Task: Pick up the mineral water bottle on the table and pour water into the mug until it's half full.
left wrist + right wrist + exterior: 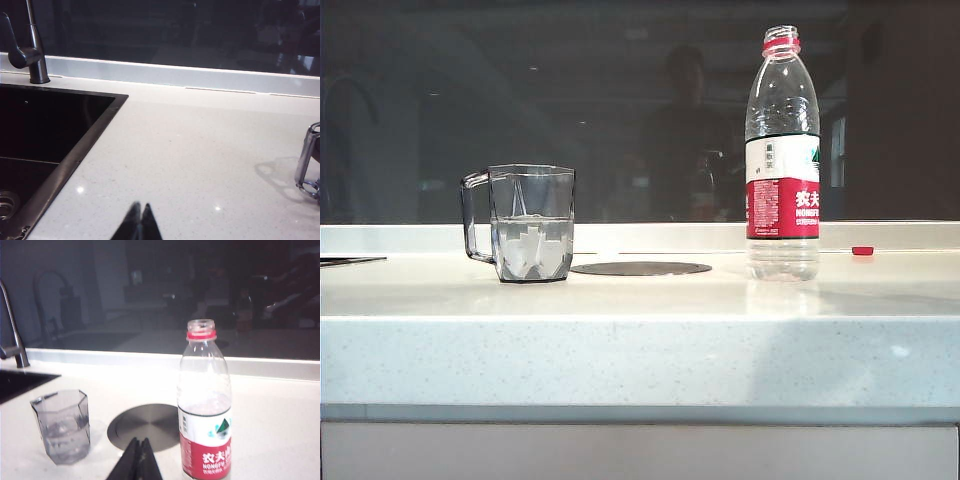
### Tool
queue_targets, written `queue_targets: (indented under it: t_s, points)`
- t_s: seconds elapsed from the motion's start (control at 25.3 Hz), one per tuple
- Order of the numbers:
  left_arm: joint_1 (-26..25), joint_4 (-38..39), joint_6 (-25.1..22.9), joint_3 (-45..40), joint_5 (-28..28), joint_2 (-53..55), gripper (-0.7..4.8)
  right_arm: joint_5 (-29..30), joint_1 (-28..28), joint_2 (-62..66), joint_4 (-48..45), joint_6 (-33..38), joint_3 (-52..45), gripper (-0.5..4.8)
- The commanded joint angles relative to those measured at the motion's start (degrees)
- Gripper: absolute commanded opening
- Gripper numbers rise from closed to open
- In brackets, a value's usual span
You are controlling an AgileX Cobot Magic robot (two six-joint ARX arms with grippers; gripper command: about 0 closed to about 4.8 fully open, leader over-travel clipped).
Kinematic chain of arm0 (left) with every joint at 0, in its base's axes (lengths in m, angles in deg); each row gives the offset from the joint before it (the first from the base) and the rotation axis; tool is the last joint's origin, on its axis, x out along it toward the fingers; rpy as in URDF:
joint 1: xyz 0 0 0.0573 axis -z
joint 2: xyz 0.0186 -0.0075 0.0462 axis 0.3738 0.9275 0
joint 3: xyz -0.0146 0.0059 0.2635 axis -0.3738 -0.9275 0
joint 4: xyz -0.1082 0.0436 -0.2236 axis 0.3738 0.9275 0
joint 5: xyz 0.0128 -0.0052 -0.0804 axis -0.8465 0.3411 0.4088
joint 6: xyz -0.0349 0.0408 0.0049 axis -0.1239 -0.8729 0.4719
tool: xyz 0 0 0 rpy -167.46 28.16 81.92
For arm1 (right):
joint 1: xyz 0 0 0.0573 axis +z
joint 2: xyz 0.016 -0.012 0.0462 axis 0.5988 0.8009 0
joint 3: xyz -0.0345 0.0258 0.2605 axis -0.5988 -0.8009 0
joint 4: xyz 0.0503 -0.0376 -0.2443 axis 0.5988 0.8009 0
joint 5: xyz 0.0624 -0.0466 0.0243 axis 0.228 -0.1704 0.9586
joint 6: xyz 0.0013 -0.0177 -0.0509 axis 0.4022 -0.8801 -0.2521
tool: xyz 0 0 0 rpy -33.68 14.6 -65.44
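The mineral water bottle [782, 150] stands upright and uncapped on the table [640, 340], right of the mug [530, 222]. The clear mug holds water [532, 250] to roughly half its height. Neither gripper shows in the exterior view. In the right wrist view my right gripper [139, 441] is shut and empty, its tips together over the table. It sits between the mug [62, 425] and the bottle [205, 405] and touches neither. My left gripper [140, 207] is shut and empty over bare countertop. Only the mug's handle [307, 162] shows at that view's edge.
A small red cap [862, 250] lies on the table behind the bottle. A flat dark disc [640, 268] is set in the countertop between mug and bottle. A black sink [40, 140] with a faucet [30, 45] lies beyond the mug on the left arm's side.
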Motion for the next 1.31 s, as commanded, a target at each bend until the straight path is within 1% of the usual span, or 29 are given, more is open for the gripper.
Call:
queue_targets:
  t_s: [0.04, 0.47, 0.55, 0.63, 0.67, 0.71, 0.87, 0.91, 1.03, 1.15, 1.23, 1.27, 1.31]
  points:
    - [-0.2, -0.7, -0.2, 0.2, 0.2, 0.0, -0.04, -0.1, 0.0, -1.0, 1.0, -0.2, 0.1, 0.01]
    - [-0.1, -0.7, -0.2, 0.2, 0.2, 0.0, -0.04, -0.2, -0.1, -1.6, 1.2, -0.6, 0.1, 0.01]
    - [-0.1, -0.7, -0.2, 0.2, 0.2, 0.0, -0.04, 0.1, -2.0, -4.0, 2.7, -3.4, 0.1, 0.01]
    - [-0.1, -0.7, -0.2, 0.2, 0.1, 0.0, -0.04, 1.0, -5.2, -6.8, 5.9, -4.5, 0.1, 0.01]
    - [-0.2, -0.7, -0.2, 0.2, 0.0, 0.0, -0.04, 1.5, -9.3, -9.4, 7.7, -4.4, -0.1, 0.01]
    - [-0.2, -0.7, -0.2, 0.2, 0.5, 0.0, -0.04, 2.1, -13.4, -12.5, 7.8, -4.0, -0.7, 0.01]
    - [-0.1, -0.7, -0.2, 0.2, 0.1, 0.0, -0.04, 2.4, -23.1, -19.5, 7.8, -3.8, -2.8, 0.01]
    - [-0.2, -0.7, -0.2, 0.2, 0.3, 0.0, -0.04, 2.2, -27.2, -21.9, 7.8, -3.8, -4.0, 0.01]
    - [-0.1, -0.7, -0.2, 0.2, 0.4, 0.0, -0.04, 3.0, -34.0, -24.9, 7.8, -3.8, -6.1, 0.0]
    - [-0.2, -0.7, -0.2, 0.2, 0.5, 0.0, -0.04, 8.1, -40.7, -26.0, 7.9, -3.8, -7.9, 0.0]
    - [-0.2, -0.7, -0.2, 0.2, 0.7, 0.0, -0.04, 13.7, -45.0, -25.9, 8.0, -3.8, -8.7, 0.0]
    - [-0.2, -0.7, -0.2, 0.2, 0.7, 0.0, -0.04, 17.5, -47.0, -25.9, 8.6, -3.8, -8.9, 0.0]
    - [-0.2, -0.7, -0.2, 0.2, 0.6, 0.0, -0.04, 23.3, -49.5, -25.9, 9.8, -3.8, -9.1, -0.01]
